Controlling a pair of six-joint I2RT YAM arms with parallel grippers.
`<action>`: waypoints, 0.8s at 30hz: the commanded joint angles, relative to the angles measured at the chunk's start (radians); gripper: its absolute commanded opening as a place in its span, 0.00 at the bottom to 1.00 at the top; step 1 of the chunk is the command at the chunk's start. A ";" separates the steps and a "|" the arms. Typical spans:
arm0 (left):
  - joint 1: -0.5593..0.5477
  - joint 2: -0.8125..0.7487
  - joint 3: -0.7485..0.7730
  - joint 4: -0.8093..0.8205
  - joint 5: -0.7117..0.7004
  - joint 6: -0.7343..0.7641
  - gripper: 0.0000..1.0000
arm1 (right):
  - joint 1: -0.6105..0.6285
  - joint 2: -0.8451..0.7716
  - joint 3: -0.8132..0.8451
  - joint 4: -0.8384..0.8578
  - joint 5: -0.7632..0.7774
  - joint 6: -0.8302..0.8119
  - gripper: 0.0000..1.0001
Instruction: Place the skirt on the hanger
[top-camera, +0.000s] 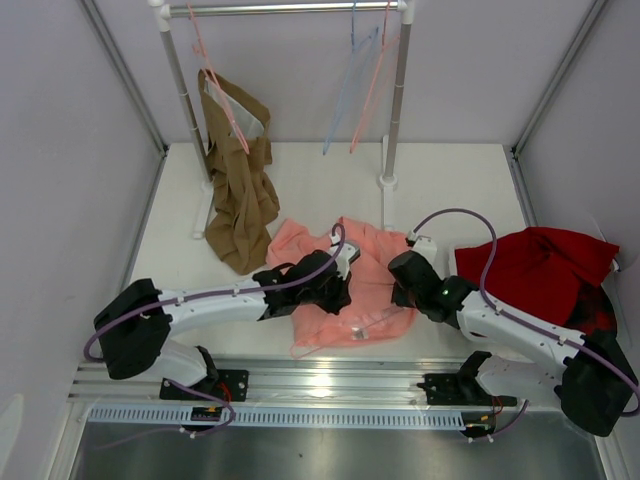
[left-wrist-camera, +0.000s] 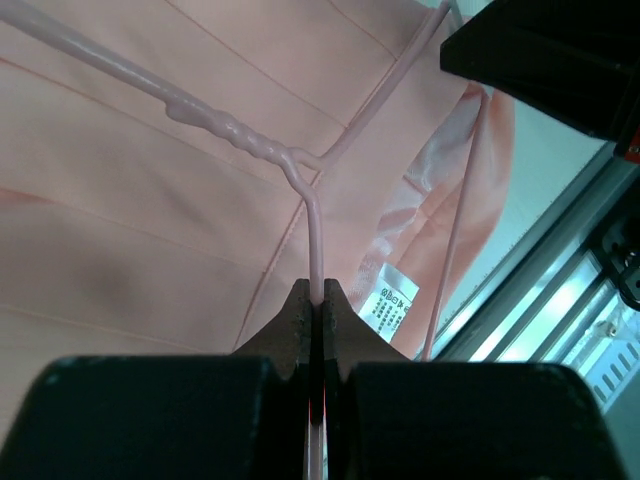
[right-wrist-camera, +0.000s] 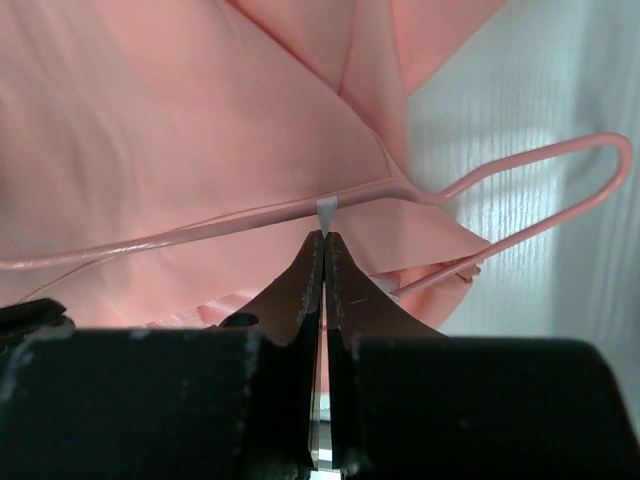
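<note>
The salmon-pink skirt (top-camera: 350, 262) lies crumpled on the white table between my two arms. The pink wire hanger (left-wrist-camera: 313, 225) lies on top of it. Its twisted neck shows in the left wrist view, and one rounded corner (right-wrist-camera: 605, 165) sticks out past the fabric onto the table. My left gripper (top-camera: 335, 288) (left-wrist-camera: 315, 290) is shut on the hanger's wire just below the neck. The skirt's white label (left-wrist-camera: 392, 300) lies to its right. My right gripper (top-camera: 399, 288) (right-wrist-camera: 325, 240) is shut on a thin white strip of the skirt (right-wrist-camera: 180, 130), right at the hanger's wire (right-wrist-camera: 200, 237).
A dark red cloth (top-camera: 540, 268) lies at the right. A brown garment (top-camera: 240, 200) hangs from the clothes rack (top-camera: 290, 8) at the back left. A pale blue hanger (top-camera: 345, 95) and another pink one (top-camera: 375, 85) hang near the rack's right post (top-camera: 393, 130). A metal rail (top-camera: 320, 378) runs along the near edge.
</note>
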 joint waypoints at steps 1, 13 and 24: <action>0.053 0.014 0.030 0.058 0.177 0.046 0.00 | 0.058 -0.015 0.058 0.011 0.011 0.051 0.00; 0.105 0.080 0.019 0.064 0.390 0.117 0.00 | 0.083 0.022 0.069 0.034 -0.063 -0.023 0.21; 0.108 0.107 0.022 0.044 0.388 0.135 0.06 | 0.080 0.011 0.186 -0.058 -0.175 -0.101 0.48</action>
